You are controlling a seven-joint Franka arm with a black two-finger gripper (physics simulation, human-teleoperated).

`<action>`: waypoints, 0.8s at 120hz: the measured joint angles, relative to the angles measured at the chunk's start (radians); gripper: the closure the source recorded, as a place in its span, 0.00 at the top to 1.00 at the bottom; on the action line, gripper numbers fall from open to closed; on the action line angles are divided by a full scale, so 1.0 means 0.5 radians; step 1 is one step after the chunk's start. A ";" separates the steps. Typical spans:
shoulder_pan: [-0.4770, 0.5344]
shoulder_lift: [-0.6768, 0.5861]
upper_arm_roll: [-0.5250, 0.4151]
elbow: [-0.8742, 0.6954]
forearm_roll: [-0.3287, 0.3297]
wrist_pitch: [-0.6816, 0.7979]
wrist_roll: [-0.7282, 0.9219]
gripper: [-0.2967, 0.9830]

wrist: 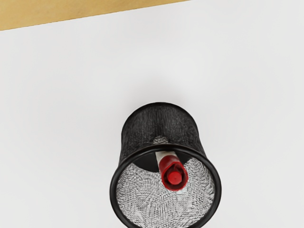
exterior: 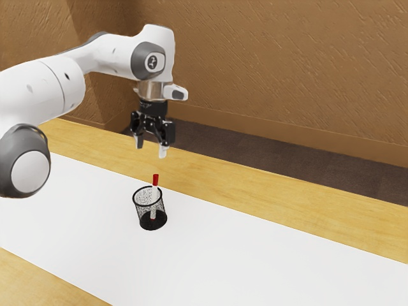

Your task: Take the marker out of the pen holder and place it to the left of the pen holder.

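Above the pen holder (wrist: 137, 130), the gripper (exterior: 151, 148) is poised with fingers spread wide; the near-upright marker (exterior: 153, 201), cap-up inside it, should be approached from above along its length.

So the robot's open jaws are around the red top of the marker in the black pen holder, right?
Not around it: the exterior view shows the open jaws of the gripper above the marker's red top. The marker is indeed in the black pen holder.
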 joint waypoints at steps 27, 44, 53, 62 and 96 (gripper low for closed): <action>0.000 0.175 -0.001 0.113 -0.003 -0.055 0.002 0.77; 0.000 0.347 0.010 0.201 0.006 -0.071 0.005 0.77; 0.000 0.383 0.004 0.221 0.009 -0.075 0.006 0.77; 0.000 0.393 0.003 0.221 0.009 -0.079 0.007 0.77; -0.005 0.407 -0.004 0.208 0.012 -0.092 0.007 0.58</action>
